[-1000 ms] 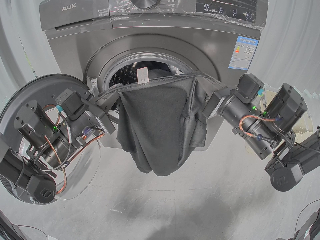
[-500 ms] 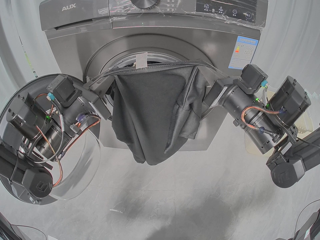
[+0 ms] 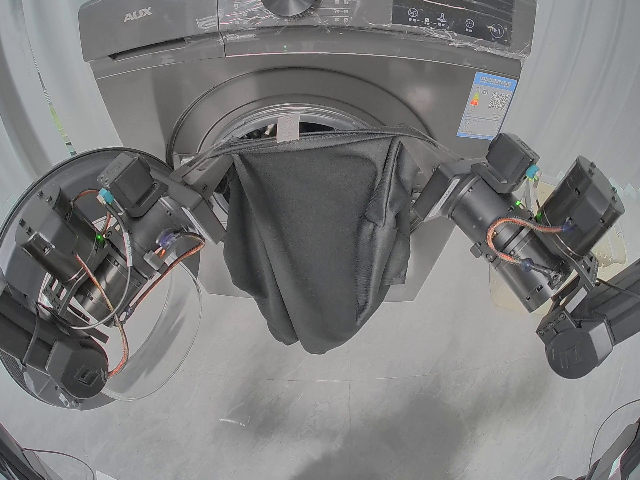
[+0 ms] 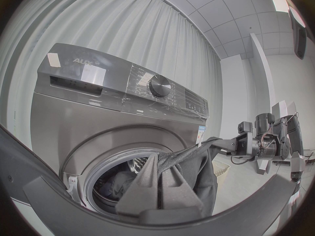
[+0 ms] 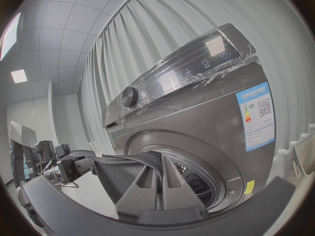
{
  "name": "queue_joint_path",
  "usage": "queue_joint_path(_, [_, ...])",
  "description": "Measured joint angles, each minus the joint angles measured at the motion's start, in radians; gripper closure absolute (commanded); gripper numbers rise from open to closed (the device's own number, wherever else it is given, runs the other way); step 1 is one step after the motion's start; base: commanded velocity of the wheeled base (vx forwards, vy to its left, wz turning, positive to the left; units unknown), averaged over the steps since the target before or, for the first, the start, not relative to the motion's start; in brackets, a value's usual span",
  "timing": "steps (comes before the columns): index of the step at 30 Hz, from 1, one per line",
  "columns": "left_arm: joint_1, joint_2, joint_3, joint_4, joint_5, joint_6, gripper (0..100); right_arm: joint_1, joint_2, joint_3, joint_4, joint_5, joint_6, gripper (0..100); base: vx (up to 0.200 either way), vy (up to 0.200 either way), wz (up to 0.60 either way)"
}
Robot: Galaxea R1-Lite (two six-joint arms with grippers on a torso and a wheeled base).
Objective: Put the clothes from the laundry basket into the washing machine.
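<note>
The left gripper (image 4: 157, 167) and the right gripper (image 5: 160, 167) each have the jaws clamped on the upper edge of a dark grey garment (image 3: 313, 235). The garment is stretched taut between them across the drum opening of the washing machine (image 3: 153, 95), with its body hanging below the opening. Other dark clothing (image 4: 115, 186) lies inside the drum. The round door (image 3: 67, 181) stands open. The laundry basket (image 4: 220, 167) stands beside the machine.

Garment (image 3: 313, 235) between left pincer (image 3: 217, 163) and right pincer (image 3: 427, 165), before washing machine (image 3: 153, 95)
</note>
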Motion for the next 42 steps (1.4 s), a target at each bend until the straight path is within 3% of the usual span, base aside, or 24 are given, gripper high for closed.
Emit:
queue_joint_path(6, [-0.039,0.023,-0.018,-0.001,0.001,0.0,100,0.009,0.014,0.052,0.0,0.0,0.012,100,0.0,0.0,0.0])
queue_joint_path(7, [-0.046,0.031,-0.024,-0.001,0.001,0.0,100,0.014,0.022,0.061,0.0,0.0,0.012,0,0.0,0.0,0.0])
queue_joint_path(16, [-0.069,0.071,-0.086,-0.003,0.018,-0.004,100,0.074,0.084,0.177,0.016,0.002,0.001,0,0.0,0.0,0.0])
queue_joint_path(21, [-0.081,0.07,-0.103,-0.002,0.021,-0.004,100,0.085,0.159,0.172,0.018,0.015,-0.009,0,0.0,0.0,0.0])
queue_joint_path(26, [-0.087,0.057,-0.108,-0.002,0.021,-0.004,100,0.094,0.26,0.129,0.011,0.032,-0.02,0,0.0,0.0,0.0])
queue_joint_path(42, [-0.101,0.024,-0.114,-0.002,0.019,-0.003,100,0.096,0.521,-0.136,0.004,0.045,-0.025,0,0.0,0.0,0.0])
